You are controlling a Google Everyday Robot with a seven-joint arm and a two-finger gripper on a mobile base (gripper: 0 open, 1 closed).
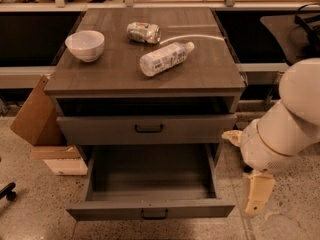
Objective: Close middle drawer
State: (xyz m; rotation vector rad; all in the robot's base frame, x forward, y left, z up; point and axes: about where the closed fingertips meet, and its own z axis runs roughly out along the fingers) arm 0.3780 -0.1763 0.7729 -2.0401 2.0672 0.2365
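Well, the middle drawer (150,183) juts camera-ward, front crosswise; right of it apparently hangs the claw (258,194), state untellable.

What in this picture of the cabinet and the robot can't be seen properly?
Camera view:
- Anything below the middle drawer: hidden by its pulled-out box.
- Inside of the top drawer: lost in shadow under the cabinet top.
- Robot arm: cut off by the right edge; its gripper hangs to the right of the middle drawer.
- Label on the can: too small to read.
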